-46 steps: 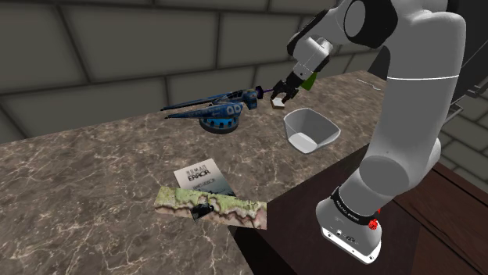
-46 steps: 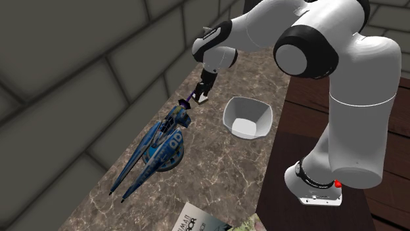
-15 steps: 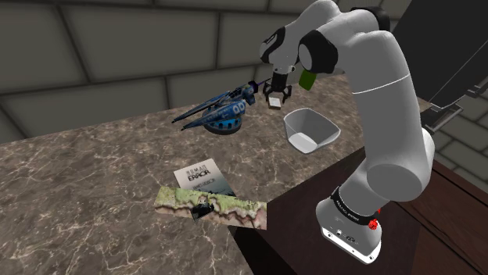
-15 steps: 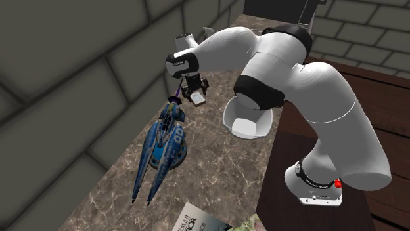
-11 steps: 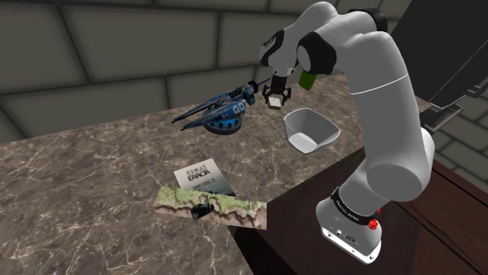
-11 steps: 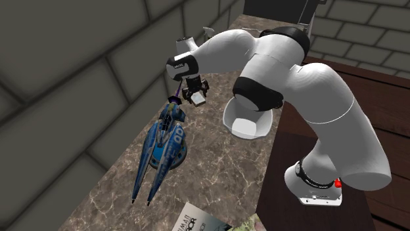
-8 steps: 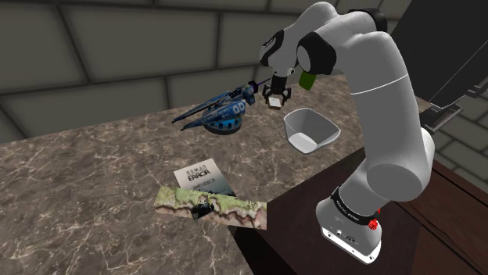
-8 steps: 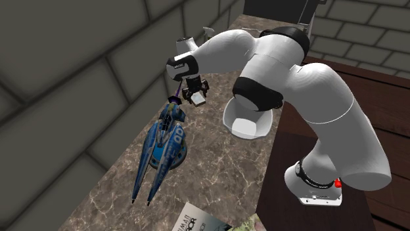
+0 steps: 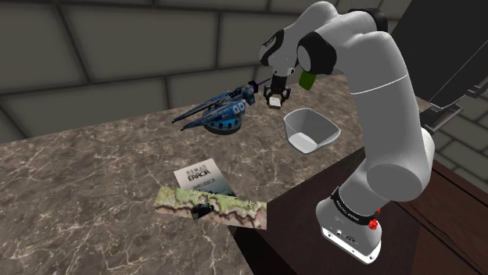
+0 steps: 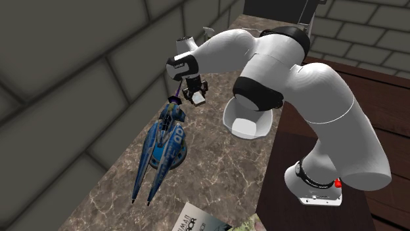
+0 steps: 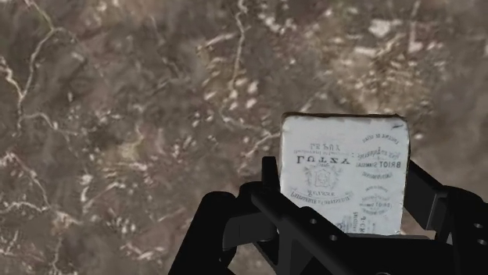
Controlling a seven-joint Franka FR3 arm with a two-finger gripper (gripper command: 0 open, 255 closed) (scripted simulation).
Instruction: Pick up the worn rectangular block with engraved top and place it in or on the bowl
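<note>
The black two-finger hand [image 9: 275,99] clasps the worn white rectangular block with dark engraved lettering [image 11: 344,168] between its fingers, above the brown marbled stone surface [image 9: 94,180]. In the upper middle of the shoulder view, it hangs between the blue toy spacecraft [image 9: 223,116] and the white squarish bowl [image 9: 311,129].

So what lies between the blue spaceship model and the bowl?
The gripper, shut on the pale engraved block, hangs there over the marble counter; the shoulder view shows it.
</note>
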